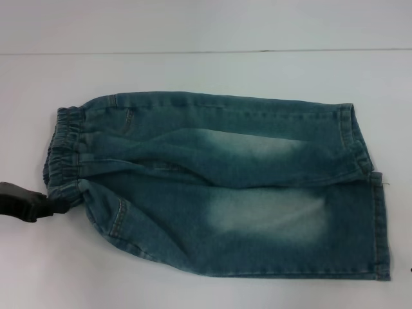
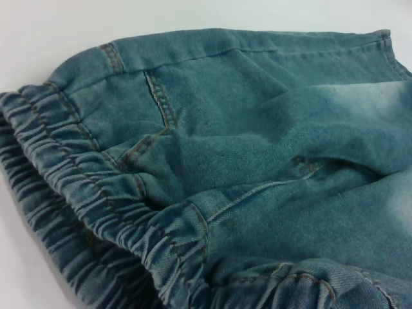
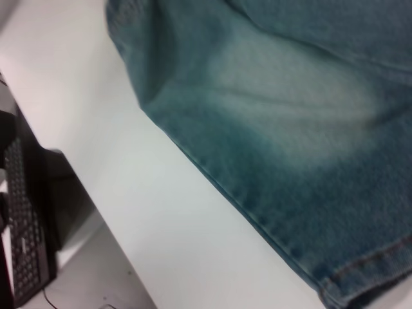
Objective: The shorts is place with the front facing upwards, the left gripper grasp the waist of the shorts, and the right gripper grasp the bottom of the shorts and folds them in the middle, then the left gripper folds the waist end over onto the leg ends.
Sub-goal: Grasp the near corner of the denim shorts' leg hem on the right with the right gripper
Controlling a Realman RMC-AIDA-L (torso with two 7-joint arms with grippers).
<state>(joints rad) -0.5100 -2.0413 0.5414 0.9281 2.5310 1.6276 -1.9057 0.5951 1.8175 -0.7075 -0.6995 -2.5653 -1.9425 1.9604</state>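
Observation:
The shorts point(image 1: 219, 187) lie flat on the white table point(image 1: 193, 71), both legs side by side. Their gathered waist point(image 1: 64, 151) is at the left and the bottom hems point(image 1: 380, 225) are at the right. My left gripper point(image 1: 59, 206) comes in from the left edge and its tip grips the near corner of the waist. The left wrist view looks closely along the waist point(image 2: 77, 212) and the front pocket seams point(image 2: 161, 103). The right gripper is out of view; its wrist view shows the near leg point(image 3: 302, 109) and a hem point(image 3: 367, 270) from above.
The table's back edge point(image 1: 206, 51) runs across the top of the head view. In the right wrist view the table's front edge point(image 3: 84, 187) drops off, with a black keyboard point(image 3: 22, 225) lower down beyond it.

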